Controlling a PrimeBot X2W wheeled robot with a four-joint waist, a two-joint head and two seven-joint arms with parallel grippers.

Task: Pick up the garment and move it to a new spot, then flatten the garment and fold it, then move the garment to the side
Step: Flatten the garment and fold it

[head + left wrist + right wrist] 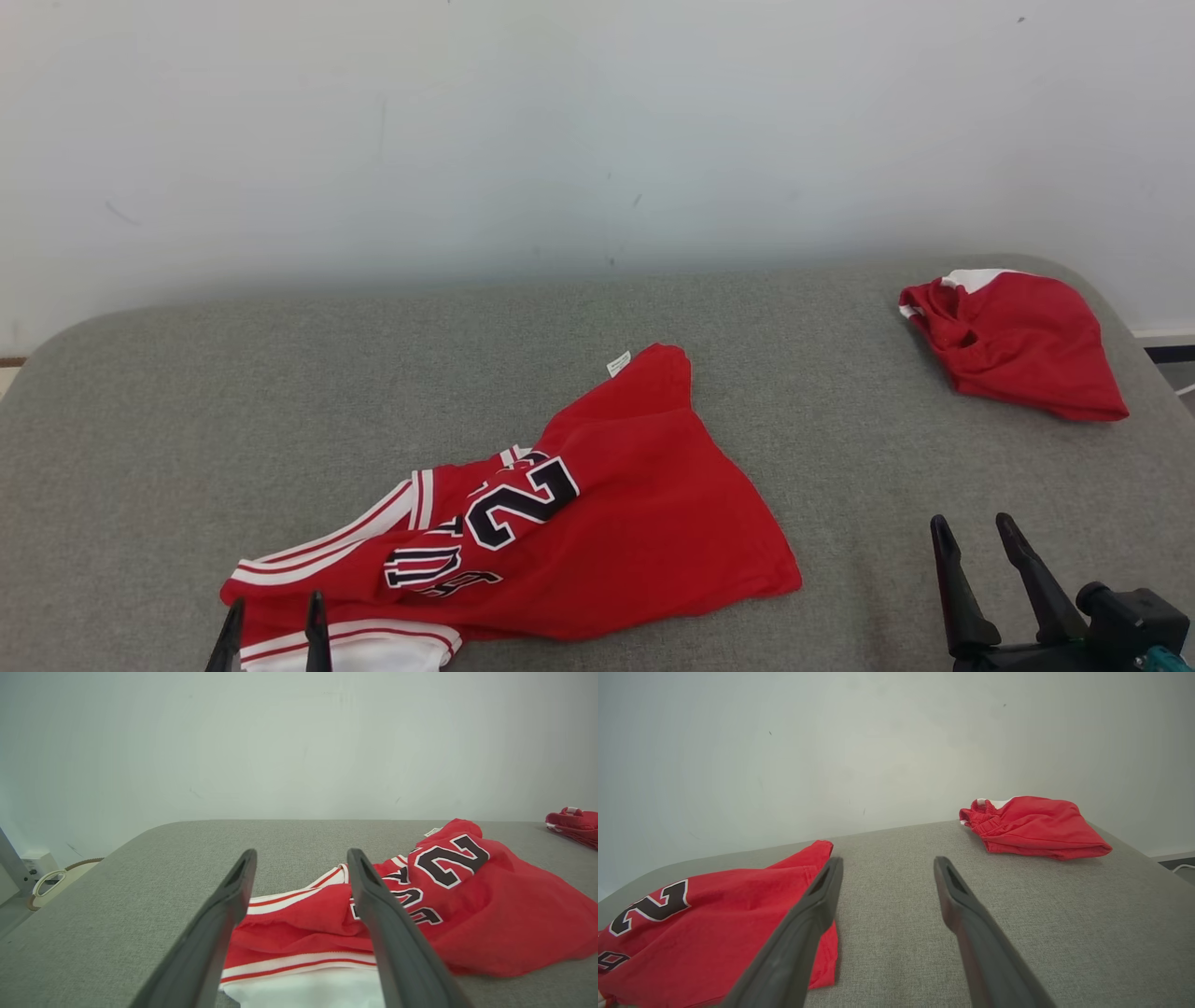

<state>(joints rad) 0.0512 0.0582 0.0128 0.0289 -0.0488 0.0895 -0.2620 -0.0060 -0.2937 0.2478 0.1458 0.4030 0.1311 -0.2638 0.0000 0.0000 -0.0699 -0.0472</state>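
A crumpled red jersey, the garment (597, 523), lies on the grey padded table (280, 392), with white-striped trim and black numerals showing; it also appears as the garment (490, 914) and the garment (714, 924). My left gripper (273, 609) stands open at the bottom left, its fingertips over the garment's near-left striped edge, nothing between them. In its own view the left gripper (301, 856) frames that striped edge. My right gripper (973, 523) stands open at the lower right, over bare table to the right of the garment, seen also as the right gripper (885, 864).
A second red cloth bundle (1018, 341) with a white patch lies at the table's far right corner, also seen as the bundle (1034, 826). A pale wall (597, 121) rises right behind the table. The table's rounded edges drop away at left and right.
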